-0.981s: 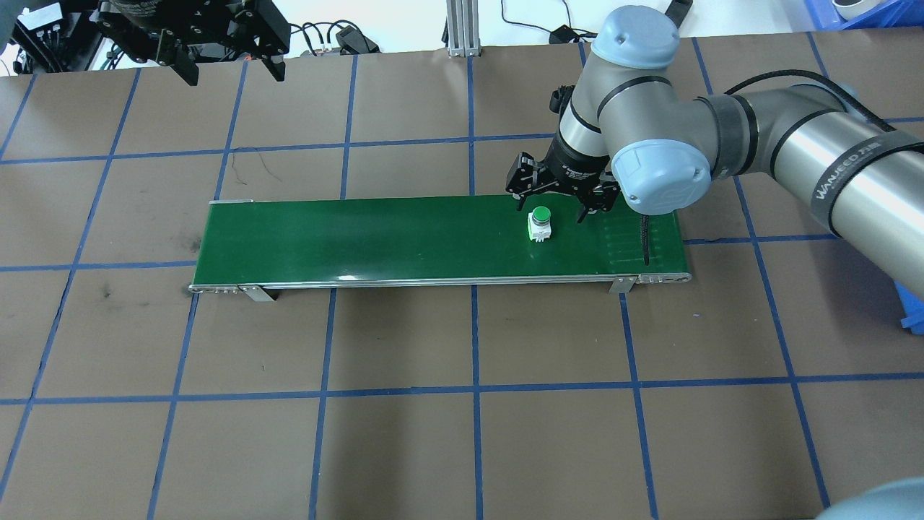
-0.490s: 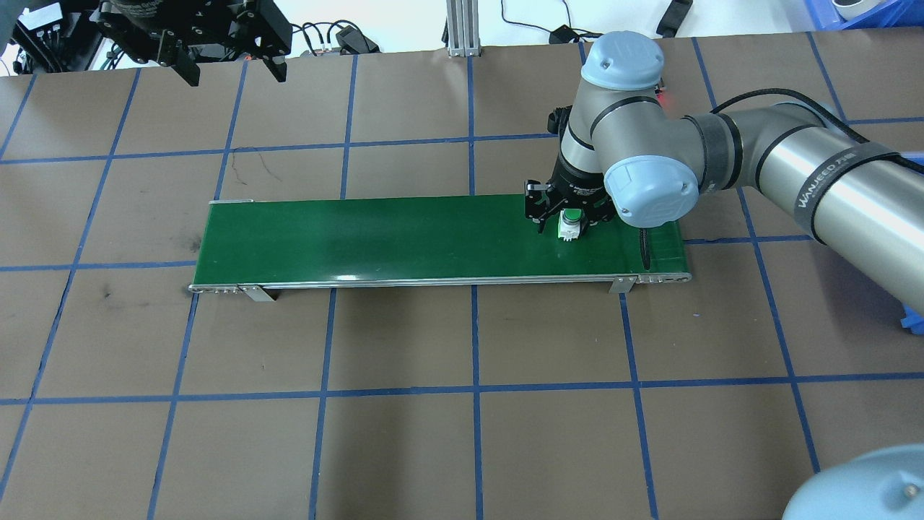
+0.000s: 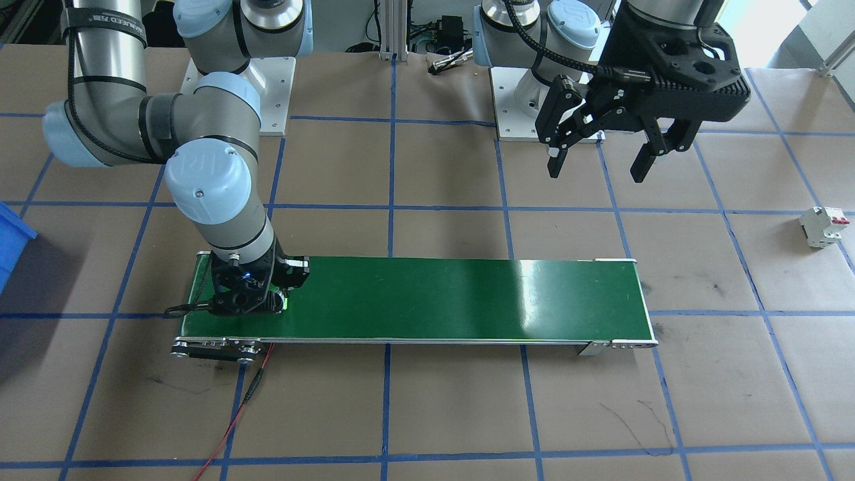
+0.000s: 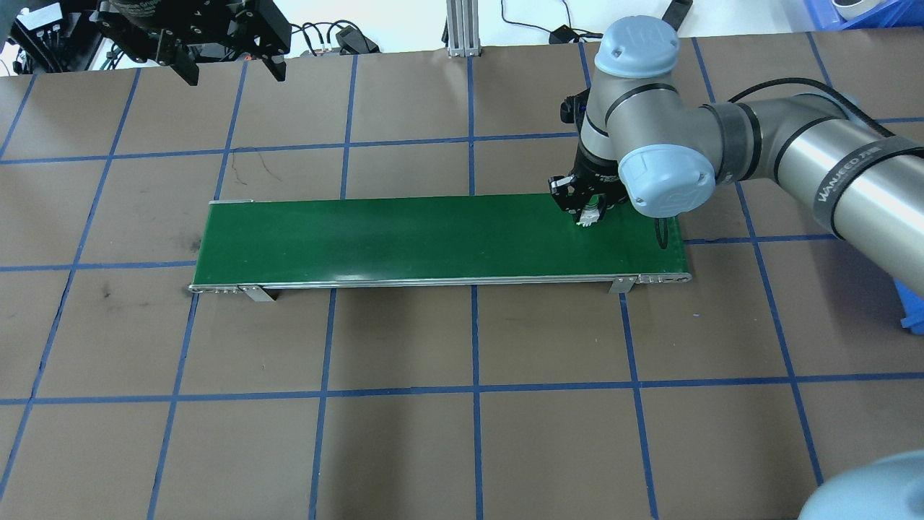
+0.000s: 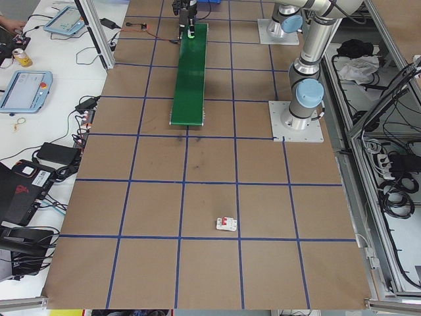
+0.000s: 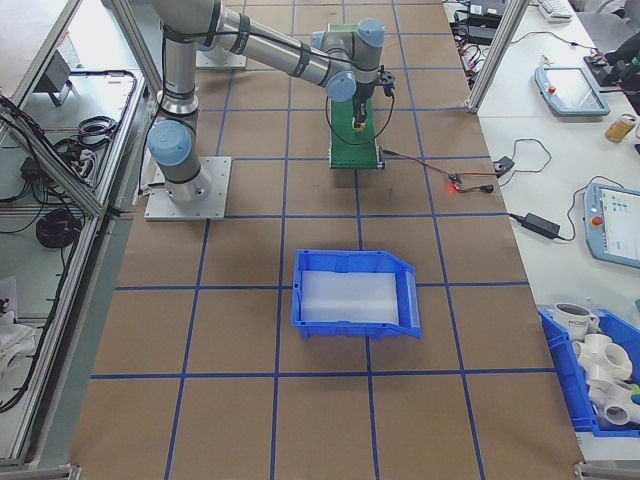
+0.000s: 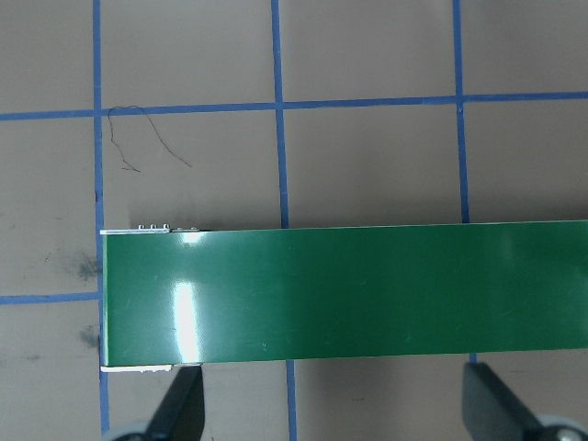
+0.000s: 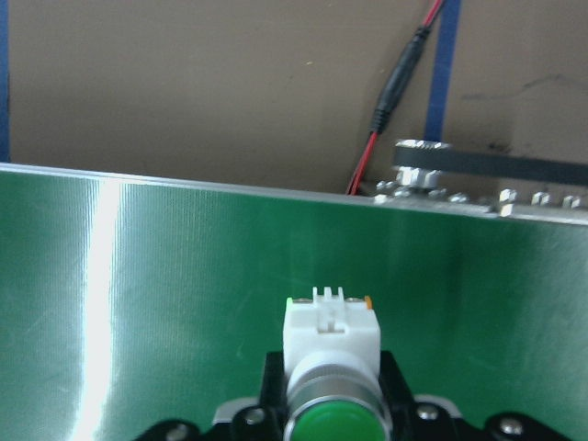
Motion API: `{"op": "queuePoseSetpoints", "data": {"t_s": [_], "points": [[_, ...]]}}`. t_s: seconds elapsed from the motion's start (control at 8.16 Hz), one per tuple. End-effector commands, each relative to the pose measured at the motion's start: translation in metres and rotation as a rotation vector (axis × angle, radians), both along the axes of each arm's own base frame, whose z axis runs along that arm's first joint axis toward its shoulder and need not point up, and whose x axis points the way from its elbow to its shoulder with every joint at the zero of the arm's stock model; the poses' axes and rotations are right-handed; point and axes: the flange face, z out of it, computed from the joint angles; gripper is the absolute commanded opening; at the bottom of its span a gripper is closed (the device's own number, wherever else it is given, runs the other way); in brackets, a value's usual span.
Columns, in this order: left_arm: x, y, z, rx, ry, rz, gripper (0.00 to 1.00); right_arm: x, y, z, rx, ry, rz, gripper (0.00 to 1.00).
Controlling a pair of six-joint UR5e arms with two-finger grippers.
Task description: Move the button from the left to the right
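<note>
Item: button (image 8: 332, 344), being clamped between the jaws of the right gripper (image 4: 588, 209), green cap toward the wrist, white body pointing outward, just above the belt (image 4: 404, 238). Left gripper (image 4: 220, 61), fingers spread and empty, is being held well apart.

I see the conveyor belt (image 4: 433, 238) lying across the middle of the desk (image 4: 462, 433), running left to right. At its right end the right end effector (image 4: 588, 209) sits low over the belt with the button (image 4: 590, 215) between its fingers. The left end effector (image 4: 220, 68) hangs well apart, above the desk's far left corner. A circuit breaker (image 3: 823, 226) lies on the desk left of the belt; a bin (image 6: 355, 292) sits off to the right.
</note>
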Motion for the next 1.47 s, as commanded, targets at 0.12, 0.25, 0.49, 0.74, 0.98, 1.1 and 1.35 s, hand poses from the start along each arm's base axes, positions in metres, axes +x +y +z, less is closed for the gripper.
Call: {"op": "queuePoseSetpoints", "data": {"t_s": [0.12, 0.25, 0.49, 0.74, 0.98, 1.1, 1.35], "points": [[-0.001, -0.002, -0.004, 0.007, 0.001, 0.000, 1.00, -0.165, -0.024, 0.076, -0.073, 0.046, 0.091, 0.00], [-0.002, -0.003, -0.006, 0.012, 0.000, -0.001, 1.00, -0.216, -0.021, 0.088, -0.059, 0.052, 0.184, 0.00], [-0.002, -0.003, -0.006, 0.012, 0.000, -0.003, 1.00, -0.333, 0.012, 0.118, -0.057, 0.071, 0.244, 0.00], [-0.002, -0.003, -0.006, 0.012, 0.000, -0.001, 1.00, -0.454, 0.051, 0.108, -0.044, 0.064, 0.284, 0.00], [-0.002, -0.003, -0.008, 0.018, 0.000, -0.003, 1.00, -0.530, 0.064, 0.076, -0.051, 0.111, 0.340, 0.00], [-0.002, -0.002, -0.013, 0.026, 0.000, -0.001, 1.00, -0.568, 0.068, 0.035, -0.050, 0.098, 0.346, 0.00], [0.002, -0.001, -0.012, 0.024, -0.004, -0.007, 1.00, -0.591, 0.065, -0.025, -0.052, 0.033, 0.343, 0.00]]}}
